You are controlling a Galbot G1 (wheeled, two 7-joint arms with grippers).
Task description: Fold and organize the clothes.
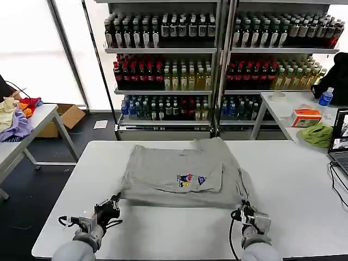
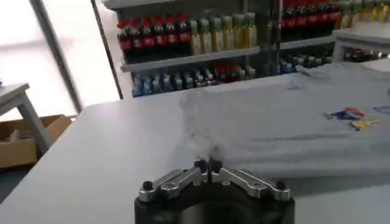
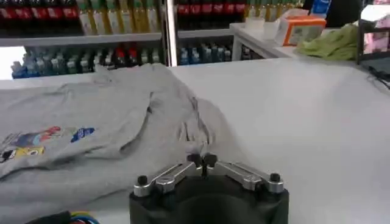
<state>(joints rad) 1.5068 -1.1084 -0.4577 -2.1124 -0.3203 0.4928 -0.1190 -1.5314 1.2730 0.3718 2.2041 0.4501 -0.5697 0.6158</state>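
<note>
Nothing on the white table point(image 1: 283, 185) stands between the grippers and the shirt. Side desk at 2 o'clock carries a lime-green cloth point(image 1: 317, 134), an orange box point(image 1: 306, 116), a blue-capped water bottle point(image 1: 325, 97) and a laptop edge point(image 1: 341, 142). Another table at 10 o'clock holds a heap of purple, yellow and red garments point(image 1: 16, 115); a cardboard box point(image 1: 64, 118) sits on the floor beside it.

The light grey T-shirt point(image 1: 182, 171) lies mid-table, partly folded into a rough rectangle, multicoloured chest print point(image 1: 190, 180) facing up, one side bunched in creases toward 3 o'clock. Its near edge lies toward both grippers.

Left gripper point(image 1: 110, 208) sits at the shirt's near-left corner; in the left wrist view its fingers point(image 2: 200, 165) meet, tips pinched on the hem. Right gripper point(image 1: 249, 212) sits at the near-right corner; in the right wrist view its fingers point(image 3: 194, 161) also meet, tips against the fabric edge.

Behind, at 12 o'clock: metal shelving point(image 1: 217, 70) stocked with rows of bottled drinks, bright windows at the left, dark floor.
</note>
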